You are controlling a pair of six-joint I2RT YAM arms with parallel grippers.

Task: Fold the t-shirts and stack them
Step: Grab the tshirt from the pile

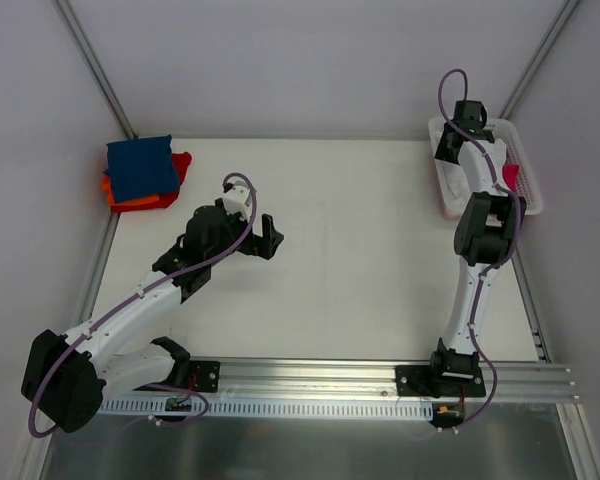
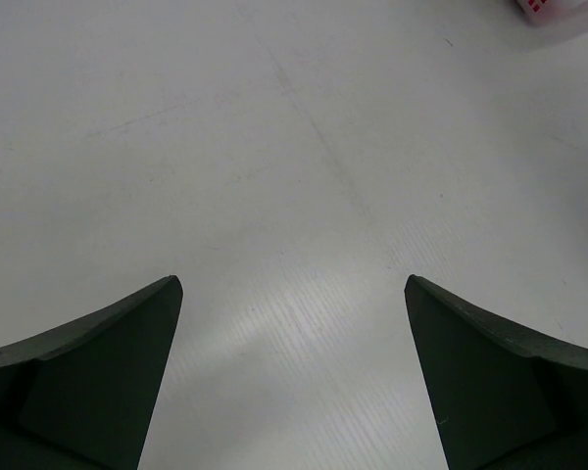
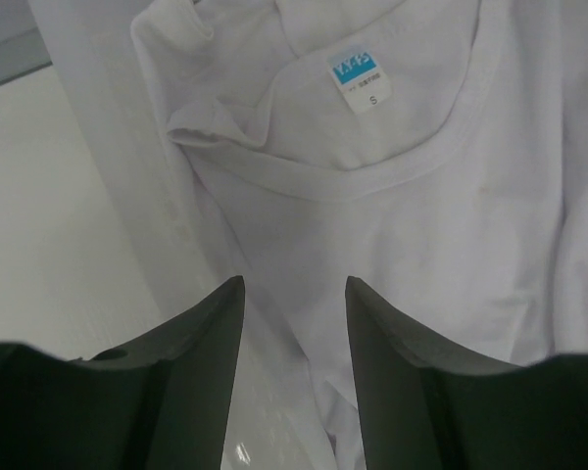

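Fingers on the right (image 3: 181, 382) are parted with nothing between them. They are poised over the white t-shirt (image 3: 421, 196), which lies rumpled beneath and ahead of them inside the lattice basket (image 1: 533, 200). The left fingers (image 2: 88, 382) are spread wide over bare surface (image 2: 294, 147), gripping nothing. Well apart from them, back toward the far left corner, a folded navy t-shirt (image 1: 140, 165) sits on an orange-red one (image 1: 140, 203). A crimson-pink t-shirt (image 1: 510, 175) lies just right of the right fingers. The step looks like drawing the white shirt out: best to pinch a good fold near the collar, clear of the basket wall and the crimson cloth, then lift straight up. Its neck label (image 3: 361, 78) faces up ahead of the fingers, so the collar points away from them and the long axis seems to run back under them.
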